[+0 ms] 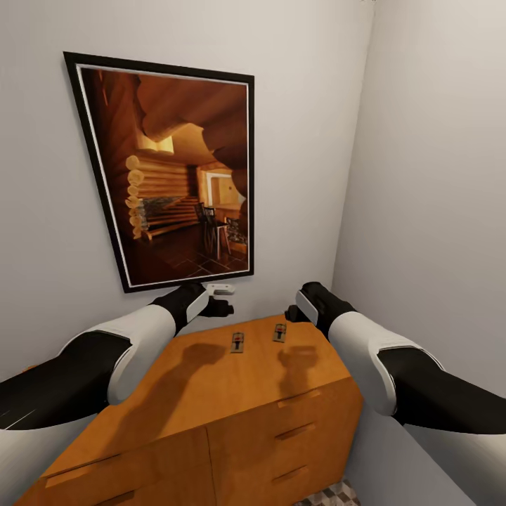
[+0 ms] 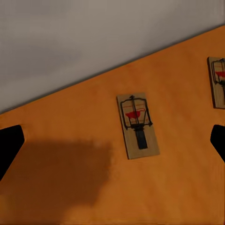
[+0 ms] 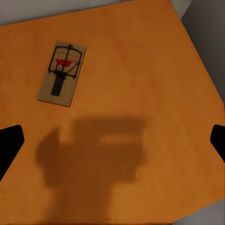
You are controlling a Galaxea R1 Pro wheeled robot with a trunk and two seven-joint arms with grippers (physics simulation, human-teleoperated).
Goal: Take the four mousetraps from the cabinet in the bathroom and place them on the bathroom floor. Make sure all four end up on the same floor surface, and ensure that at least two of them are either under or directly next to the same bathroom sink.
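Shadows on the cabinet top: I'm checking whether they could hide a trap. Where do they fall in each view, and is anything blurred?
Head view: two soft arm shadows on the cabinet, nearer the camera than both mousetraps. Left wrist view: a shadow patch beside the sharply rendered trap, not covering it. Right wrist view: a blocky shadow mid-frame, the trap fully lit; fingertips slightly soft.

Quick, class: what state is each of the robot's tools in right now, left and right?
Left tool: open, empty, above a mousetrap on the cabinet.
Right tool: open, empty, near the other mousetrap.
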